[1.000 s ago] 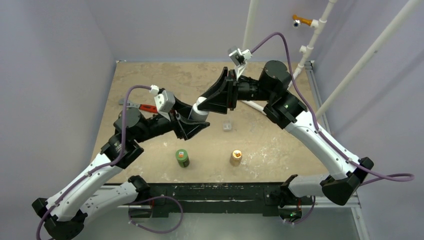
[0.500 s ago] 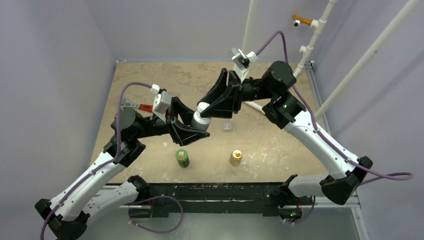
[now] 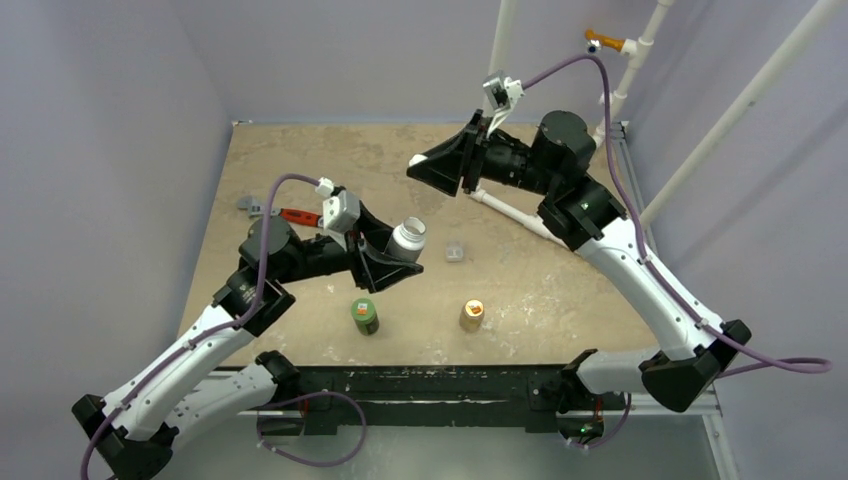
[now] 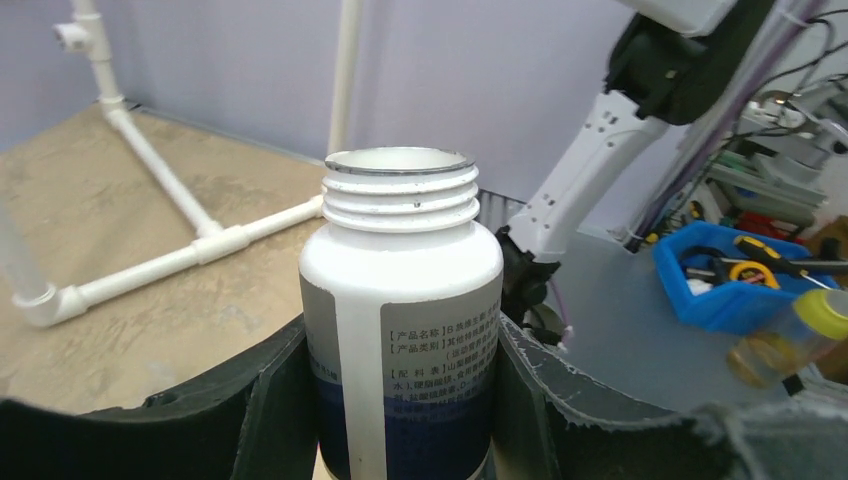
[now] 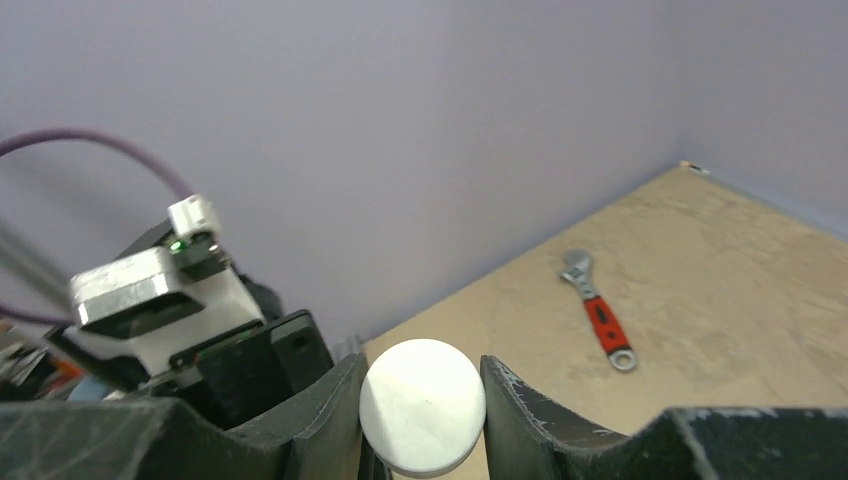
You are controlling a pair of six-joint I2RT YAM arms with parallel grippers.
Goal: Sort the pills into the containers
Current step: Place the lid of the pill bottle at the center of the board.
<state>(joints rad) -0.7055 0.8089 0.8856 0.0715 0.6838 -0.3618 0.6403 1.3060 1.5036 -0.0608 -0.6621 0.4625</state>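
On the table [image 3: 330, 160], clear case [image 3: 455, 252] (contents unclear).

- Bottle [image 4: 400, 270]: smooth white plastic, slight sheen; printed paper label.
- Cap [image 5: 422, 405]: matt white plastic.
- Table [image 3: 330, 160]: mottled tan, matt, rough-looking.
- Wrench [image 5: 600, 318]: bare metal, red grip.
- Case [image 3: 455, 251]: clear plastic.

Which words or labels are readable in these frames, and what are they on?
"产品名称", "产品类别", "配料表": printed label on the white bottle; the rest of that label is too small or cut off.
Green bottle, tan bottle: labels too small to read.
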